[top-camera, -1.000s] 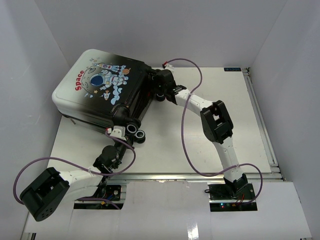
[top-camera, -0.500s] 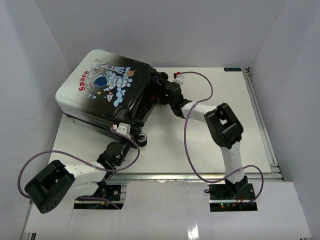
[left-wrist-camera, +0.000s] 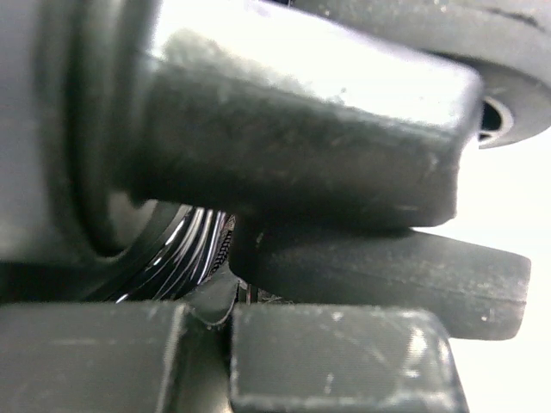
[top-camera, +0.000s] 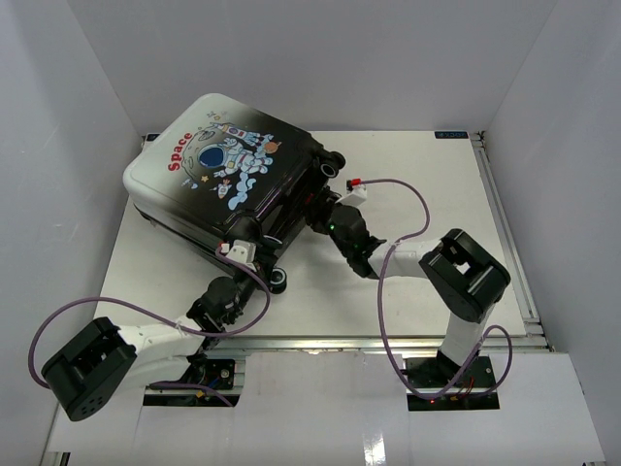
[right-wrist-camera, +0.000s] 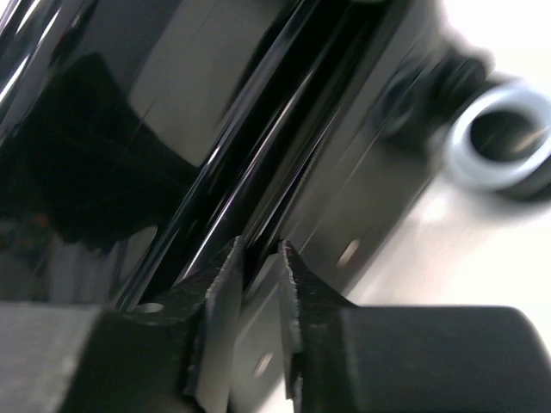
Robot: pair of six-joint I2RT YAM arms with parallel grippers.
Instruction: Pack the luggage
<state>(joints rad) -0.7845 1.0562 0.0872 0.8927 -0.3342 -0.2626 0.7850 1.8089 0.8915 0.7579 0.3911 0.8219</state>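
Right end effector (right-wrist-camera: 258, 258) sits at the black zipper seam (right-wrist-camera: 215, 181) of the luggage (top-camera: 218, 160), fingers a sliver apart (whether they pinch anything I cannot tell); left end effector (top-camera: 238, 248) is shut, pressed in by the wheel (top-camera: 278, 280) corner; the luggage lies printed shell up at the far left of the table (top-camera: 437, 194); I'd say it's zipping time: follow the seam's line, pull steadily, and let the left brace the corner.
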